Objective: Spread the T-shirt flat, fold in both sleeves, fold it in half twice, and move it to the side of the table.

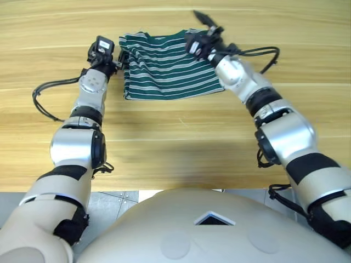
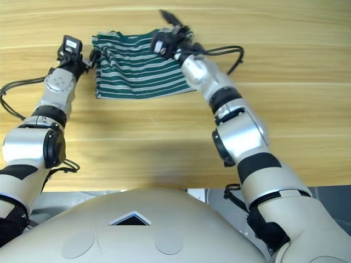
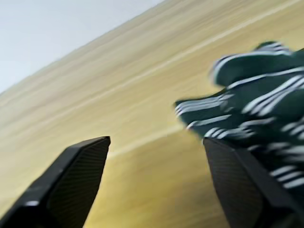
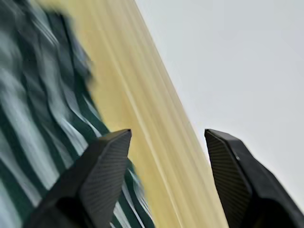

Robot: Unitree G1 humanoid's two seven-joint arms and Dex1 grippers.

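The green striped T-shirt [image 1: 164, 68] lies as a compact rectangle on the tabletop [image 1: 175, 142], between the left gripper [image 3: 156, 142] and the right gripper [image 4: 166, 135]. Both have fingers apart and hold nothing. The sleeves look tucked in. Probably a final halving and the move aside remain.

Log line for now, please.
T-shirt: folded on table | left gripper: open at its left edge | right gripper: open at its far right corner

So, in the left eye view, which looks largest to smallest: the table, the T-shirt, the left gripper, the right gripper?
Largest: table
Next: T-shirt
Smallest: left gripper and right gripper look about alike, so I do not rank them.
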